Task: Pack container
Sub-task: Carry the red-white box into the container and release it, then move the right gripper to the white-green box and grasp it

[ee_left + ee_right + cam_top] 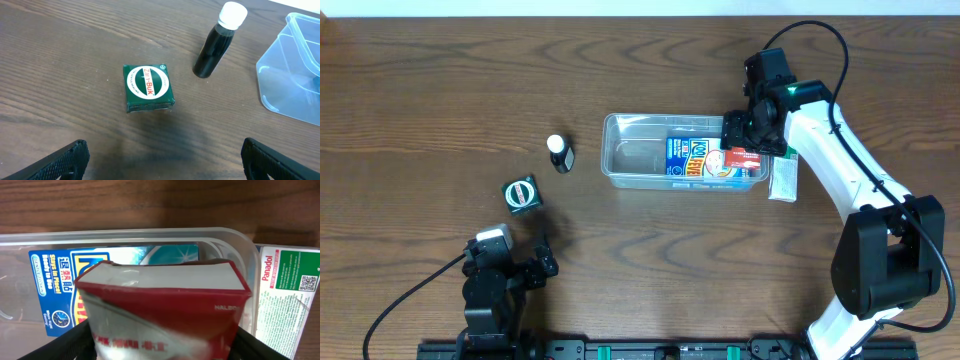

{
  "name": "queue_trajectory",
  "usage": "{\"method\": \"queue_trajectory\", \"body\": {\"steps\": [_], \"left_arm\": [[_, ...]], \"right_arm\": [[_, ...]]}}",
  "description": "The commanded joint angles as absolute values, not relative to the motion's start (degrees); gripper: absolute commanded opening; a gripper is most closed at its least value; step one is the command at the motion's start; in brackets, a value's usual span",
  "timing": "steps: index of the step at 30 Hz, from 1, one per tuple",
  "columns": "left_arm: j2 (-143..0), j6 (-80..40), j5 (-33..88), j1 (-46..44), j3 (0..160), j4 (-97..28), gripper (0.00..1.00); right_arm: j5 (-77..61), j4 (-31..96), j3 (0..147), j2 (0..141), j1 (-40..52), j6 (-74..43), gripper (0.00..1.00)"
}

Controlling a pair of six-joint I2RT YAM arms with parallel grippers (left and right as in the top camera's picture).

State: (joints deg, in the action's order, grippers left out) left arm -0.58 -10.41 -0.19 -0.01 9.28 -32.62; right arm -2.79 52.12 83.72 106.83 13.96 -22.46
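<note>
Container (635, 160) sits centre-right on the table, blue carton (692, 157) lying inside. Right gripper (748, 130) is part open around a red-and-white box (160, 305) over its right end (picking step, I judge). Next: close, lift. Left gripper (162, 160) spread, empty. Outside: Panadol box (287, 290), Zam-Buk box (148, 88), dark bottle (215, 47).

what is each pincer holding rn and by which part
The right pincer is part open around two opposite sides of the red box, not yet holding it, over the container. The left pincer is open and holds nothing.

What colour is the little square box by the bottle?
The Zam-Buk box is dark green with white rings and red letters; left wrist view shows it best.
</note>
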Motion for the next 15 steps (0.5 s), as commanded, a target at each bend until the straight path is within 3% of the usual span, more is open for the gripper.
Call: {"method": "queue_trajectory", "body": {"steps": [1,15], "left_arm": [[-0.2,-9.4,-0.6,0.2,8.5,-32.4,0.98],[-0.2,-9.4,-0.6,0.2,8.5,-32.4,0.98]], "right_arm": [[-1.5,51.6,84.4,106.6,14.7,-22.6,0.75],[-0.8,50.3,87.4,98.9,14.0,-21.4,0.75]]}}
